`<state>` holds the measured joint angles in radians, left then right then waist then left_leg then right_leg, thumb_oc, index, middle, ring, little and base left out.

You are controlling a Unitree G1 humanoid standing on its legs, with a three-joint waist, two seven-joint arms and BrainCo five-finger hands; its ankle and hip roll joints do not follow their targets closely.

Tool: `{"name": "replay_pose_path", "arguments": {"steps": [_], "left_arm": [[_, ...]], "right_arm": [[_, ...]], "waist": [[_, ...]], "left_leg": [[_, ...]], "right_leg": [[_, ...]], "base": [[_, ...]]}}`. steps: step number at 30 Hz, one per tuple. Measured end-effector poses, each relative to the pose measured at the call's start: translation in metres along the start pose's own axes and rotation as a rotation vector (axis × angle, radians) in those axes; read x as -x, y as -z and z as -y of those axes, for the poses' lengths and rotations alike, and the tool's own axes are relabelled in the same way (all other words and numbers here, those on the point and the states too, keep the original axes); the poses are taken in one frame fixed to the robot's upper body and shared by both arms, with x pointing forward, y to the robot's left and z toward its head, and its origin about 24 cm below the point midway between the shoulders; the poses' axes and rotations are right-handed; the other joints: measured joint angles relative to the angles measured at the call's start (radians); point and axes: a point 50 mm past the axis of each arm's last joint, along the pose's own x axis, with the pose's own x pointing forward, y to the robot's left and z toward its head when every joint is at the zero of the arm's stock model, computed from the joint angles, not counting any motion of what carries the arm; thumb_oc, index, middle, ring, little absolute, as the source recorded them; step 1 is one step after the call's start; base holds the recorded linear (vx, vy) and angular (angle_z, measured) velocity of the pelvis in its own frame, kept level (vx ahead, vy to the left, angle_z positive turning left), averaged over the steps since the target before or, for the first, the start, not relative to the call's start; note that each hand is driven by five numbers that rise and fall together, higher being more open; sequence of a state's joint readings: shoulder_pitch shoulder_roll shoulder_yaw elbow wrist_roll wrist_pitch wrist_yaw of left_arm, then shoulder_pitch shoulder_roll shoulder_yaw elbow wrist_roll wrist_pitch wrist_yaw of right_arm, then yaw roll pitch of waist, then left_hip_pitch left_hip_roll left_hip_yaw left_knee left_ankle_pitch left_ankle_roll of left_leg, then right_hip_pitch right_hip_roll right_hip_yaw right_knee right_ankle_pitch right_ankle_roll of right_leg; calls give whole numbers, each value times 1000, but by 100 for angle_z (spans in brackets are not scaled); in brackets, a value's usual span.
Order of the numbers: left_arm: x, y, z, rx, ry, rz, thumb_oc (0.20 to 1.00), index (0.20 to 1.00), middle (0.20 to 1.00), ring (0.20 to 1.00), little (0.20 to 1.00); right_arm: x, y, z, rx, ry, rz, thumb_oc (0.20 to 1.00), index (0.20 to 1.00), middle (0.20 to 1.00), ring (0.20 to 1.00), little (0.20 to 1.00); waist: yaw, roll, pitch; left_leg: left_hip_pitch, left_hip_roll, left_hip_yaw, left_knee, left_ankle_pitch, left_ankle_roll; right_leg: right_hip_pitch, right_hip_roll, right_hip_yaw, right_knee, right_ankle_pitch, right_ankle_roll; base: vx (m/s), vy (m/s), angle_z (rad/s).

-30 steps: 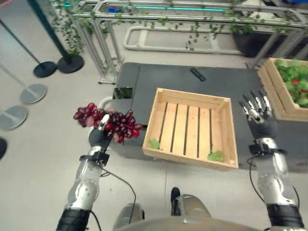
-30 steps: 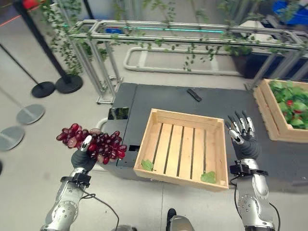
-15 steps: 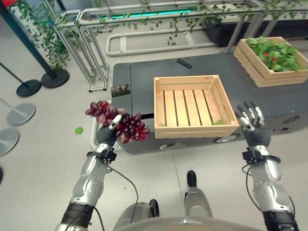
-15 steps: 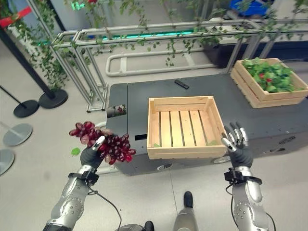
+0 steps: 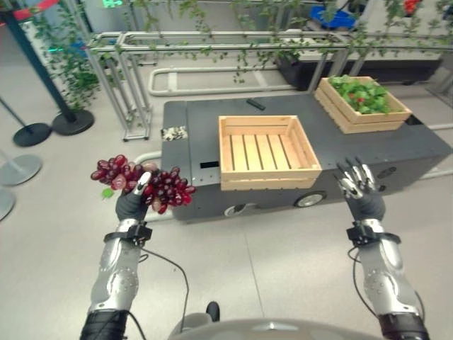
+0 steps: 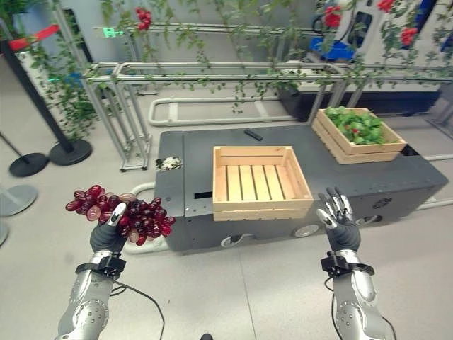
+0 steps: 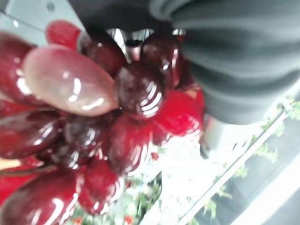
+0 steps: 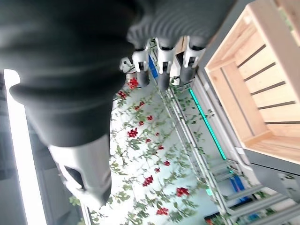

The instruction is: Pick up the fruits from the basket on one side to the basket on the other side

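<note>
So we count two wooden crates on the dark table (image 5: 396, 152): an empty crate (image 5: 267, 150) near the middle, and a second crate of greens (image 5: 362, 103) at the table's far right corner, with a few red bits among the leaves. There's one bunch of red grapes (image 5: 141, 185), and it's not in either crate. It's up in our left hand (image 5: 132, 204), which is raised off to the left of the table, over the floor (image 5: 269, 262). The fingers are curled around the bunch, with a thumb tip poking up through the fruit, and the grapes spill out both ways above the hand, more of them on the side toward the table. The left wrist view is right up against it: shiny dark red grapes (image 7: 117, 131) packed against the ribbed cover, one paler pinkish grape among them. Our right hand (image 5: 359, 191) is held up in front of the table's near side, right of the middle, with nothing in it, fingers straight and spread, well apart from both crates. One small black object (image 5: 255, 105) lies on the table behind the empty crate; we can't tell what it is. One small green leaf (image 5: 107, 193) lies on the floor just below the grapes.
</note>
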<state>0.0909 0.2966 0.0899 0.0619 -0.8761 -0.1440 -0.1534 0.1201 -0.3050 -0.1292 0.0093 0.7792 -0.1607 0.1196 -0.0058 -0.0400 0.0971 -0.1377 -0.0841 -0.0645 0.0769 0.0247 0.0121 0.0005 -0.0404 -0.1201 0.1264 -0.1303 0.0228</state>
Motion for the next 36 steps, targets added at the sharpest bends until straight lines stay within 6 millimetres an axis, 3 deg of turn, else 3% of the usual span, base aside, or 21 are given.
{"name": "replay_pose_path", "arguments": {"steps": [1,7,10,11,13,14,15,18,19,21,22,24,26,27,29,30,31,33,34,35,36], "left_arm": [[4,3,0,-16,-8,-8,200,200,200,200,200],[21,7,-13,-113,-49,-50,200,200,200,200,200],[20,-2,-19,-132,-87,-14,200,200,200,200,200],[17,-4,-17,-131,-82,-1,200,200,200,200,200],[14,-11,-11,-156,-54,26,200,200,200,200,200],[13,-16,-4,-167,-23,51,200,200,200,200,200],[12,-21,2,-172,4,74,200,200,200,200,200],[10,-34,1,-216,16,100,200,200,200,200,200],[8,-37,1,-218,11,114,200,200,200,200,200],[4,-48,1,-263,-3,169,200,200,200,200,200],[2,-54,3,-286,-6,201,200,200,200,200,200],[3,-67,0,-322,-27,262,200,200,200,200,200],[-2,-78,2,-329,-33,327,200,200,200,200,200],[-8,-79,9,-319,-13,340,200,200,200,200,200],[-11,-71,16,-315,27,315,200,200,200,200,200],[-11,-67,18,-303,31,304,200,200,200,200,200],[-11,-63,21,-297,46,293,200,200,200,200,200],[-10,-60,19,-303,47,275,200,200,200,200,200],[-10,-57,19,-302,51,261,200,200,200,200,200],[-10,-54,22,-309,69,244,200,200,200,200,200],[-3,-50,18,-332,77,212,200,200,200,200,200]], "right_arm": [[4,-2,3,15,-4,-4,1000,1000,1000,1000,1000],[9,-4,15,45,26,-15,1000,1000,1000,1000,1000],[4,-7,8,26,17,19,1000,1000,1000,1000,1000],[4,-9,7,25,19,33,1000,1000,1000,1000,1000],[4,-15,7,29,23,64,1000,1000,1000,1000,1000],[4,-20,8,33,25,89,1000,1000,1000,1000,1000],[4,-22,9,32,36,102,1000,1000,1000,1000,1000],[-1,-13,-4,-24,3,101,1000,1000,1000,1000,1000],[-2,-10,-7,-29,-9,88,1000,1000,1000,1000,1000],[-12,-8,-24,-57,-74,96,1000,1000,1000,1000,1000],[-11,-5,-29,-72,-91,88,1000,1000,1000,1000,1000],[-11,5,-44,-91,-159,54,1000,1000,1000,1000,1000],[-18,1,-61,-99,-245,74,1000,1000,1000,1000,1000],[-19,-3,-61,-87,-266,83,1000,1000,1000,1000,1000],[-14,-4,-53,-58,-259,72,1000,1000,1000,1000,1000],[-10,-4,-48,-47,-247,62,1000,1000,1000,1000,1000],[-6,-2,-41,-25,-236,37,1000,1000,1000,1000,1000],[-4,3,-40,-13,-245,0,1000,1000,1000,1000,1000],[-2,4,-40,-9,-246,-6,1000,1000,1000,1000,1000],[1,4,-38,-4,-242,-15,1000,1000,1000,1000,1000],[4,8,-35,-11,-227,-28,1000,1000,1000,1000,1000]], "waist": [[1,14,9],[65,42,76],[98,11,107],[69,14,109],[47,13,113],[46,29,115],[47,37,112],[114,8,111],[107,3,111],[141,11,110],[132,5,104],[138,-18,81],[146,6,95],[111,41,119],[106,55,119],[102,66,117],[68,79,113],[71,63,105],[65,54,98],[48,26,85],[73,-19,52]], "left_leg": [[-12,1,-21,-6,27,-35],[-37,33,37,-11,-8,-47],[-66,118,265,95,-17,-60],[-68,147,295,117,-20,-61],[-65,225,485,161,-38,-67],[-66,236,490,153,-37,-65],[-61,226,464,140,-9,-19],[-67,157,413,177,-49,5],[-64,152,393,185,-55,14],[-63,100,392,216,-100,49],[-6,41,344,170,-123,90],[33,-2,305,143,-122,108],[39,-30,153,129,-118,118],[41,-24,55,112,-85,110],[86,-77,-90,63,-81,101],[103,-91,-190,58,-81,95],[123,-88,-214,40,-77,105],[158,-112,-326,48,-84,96],[170,-122,-387,62,-97,83],[173,-157,-408,81,-113,60],[195,-173,-442,63,-142,85]], "right_leg": [[26,5,-38,-30,8,-6],[92,-12,-257,-59,10,-31],[125,-63,-442,-82,12,-11],[141,-67,-471,-95,14,-4],[169,-85,-599,-91,7,28],[175,-87,-600,-72,-13,55],[175,-95,-592,-41,-40,80],[196,-141,-519,5,-45,82],[203,-154,-529,22,-52,73],[193,-211,-530,198,-52,77],[154,-299,-483,427,-35,87],[72,-347,-400,624,-29,114],[-84,-194,-209,686,-84,110],[-178,-53,-124,623,-122,99],[-283,-44,-114,443,-135,48],[-292,-16,-22,332,-133,29],[-299,-1,78,178,-77,27],[-314,75,399,142,-14,51],[-312,90,451,131,24,36],[-309,82,408,101,166,4],[-303,56,348,84,216,-1]], "base": [[-63,-62,99],[-74,-1,121],[-1,34,121],[-11,75,149],[50,99,166],[131,142,157],[187,169,141],[194,238,80],[265,394,94],[339,440,132],[239,331,164],[168,149,144],[206,-57,167],[210,-161,212],[276,-226,246],[278,-166,290],[209,-164,236],[61,-256,258],[-45,-334,247],[-80,-381,239],[-73,-411,212]]}}
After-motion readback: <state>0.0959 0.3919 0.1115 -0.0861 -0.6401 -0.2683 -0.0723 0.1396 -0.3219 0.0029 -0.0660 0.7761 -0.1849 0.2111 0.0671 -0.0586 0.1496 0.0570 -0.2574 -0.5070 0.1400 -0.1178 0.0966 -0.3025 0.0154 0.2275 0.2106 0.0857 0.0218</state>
